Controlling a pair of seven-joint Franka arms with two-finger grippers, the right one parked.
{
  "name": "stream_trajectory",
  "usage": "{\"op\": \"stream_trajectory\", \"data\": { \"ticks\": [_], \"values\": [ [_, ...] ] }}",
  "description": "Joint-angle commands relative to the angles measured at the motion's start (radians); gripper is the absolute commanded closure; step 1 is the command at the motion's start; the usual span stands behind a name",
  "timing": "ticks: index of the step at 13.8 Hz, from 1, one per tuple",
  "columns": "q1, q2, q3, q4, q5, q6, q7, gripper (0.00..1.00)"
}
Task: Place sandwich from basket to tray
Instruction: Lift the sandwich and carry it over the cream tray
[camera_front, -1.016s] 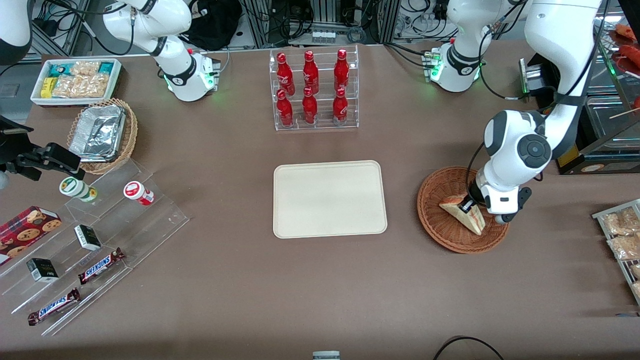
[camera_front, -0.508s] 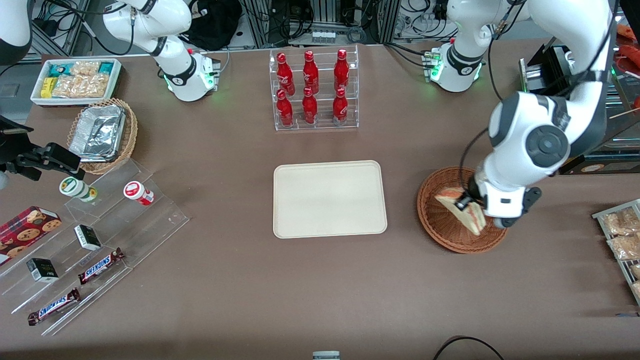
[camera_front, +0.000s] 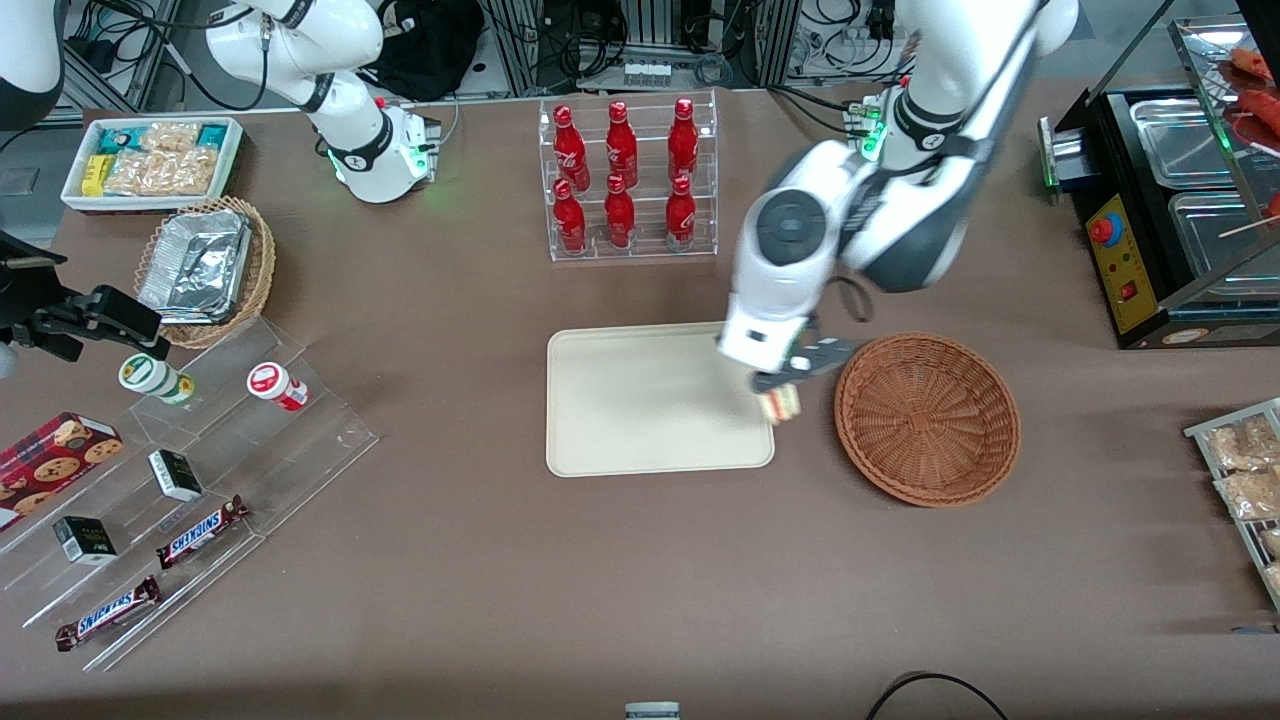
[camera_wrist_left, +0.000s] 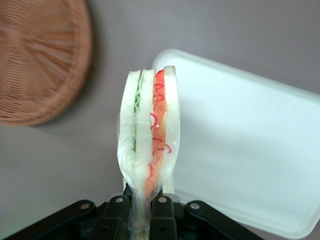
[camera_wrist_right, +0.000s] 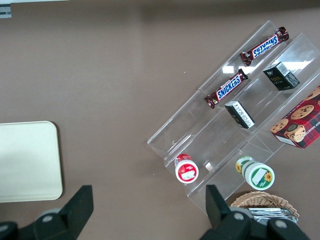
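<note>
Gripper (camera_front: 783, 390) pinches the sandwich (camera_wrist_left: 147, 145) by its narrow end, cut edge hanging down, probably so the layers stay together. It hangs above the tray (camera_front: 640, 400) rim nearest the basket (camera_front: 927, 417), which is empty; height above the tray is unclear.

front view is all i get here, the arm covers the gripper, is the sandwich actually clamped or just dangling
Observer: Clamped. In the left wrist view the gripper is shut on the sandwich at its narrow end.
Operator: is it flat or on edge
Observer: On edge; the layers run away from the gripper, with green filling beside one slice and red-orange beside the other.
Operator: over the tray yet
Observer: Only at the rim. The wrist view shows the tray corner under it, and the basket, apart from the tray, holds nothing.
</note>
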Motion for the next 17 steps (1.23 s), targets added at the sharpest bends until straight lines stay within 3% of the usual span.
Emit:
{"op": "stream_trajectory", "data": {
  "ticks": [1, 4, 8, 14, 15, 16, 17],
  "values": [
    [-0.088, 0.091, 0.015, 0.045, 0.021, 0.067, -0.004, 0.91],
    [-0.176, 0.176, 0.022, 0.049, 0.023, 0.136, -0.013, 0.9],
    [-0.208, 0.259, 0.021, 0.055, 0.081, 0.267, -0.019, 0.9],
    [-0.201, 0.291, 0.022, 0.074, 0.131, 0.273, -0.005, 0.88],
    [-0.201, 0.3, 0.022, 0.081, 0.13, 0.273, -0.007, 0.76],
    [-0.201, 0.3, 0.022, 0.085, 0.132, 0.273, -0.005, 0.33],
    [-0.201, 0.3, 0.022, 0.085, 0.133, 0.273, -0.007, 0.0]
  ]
}}
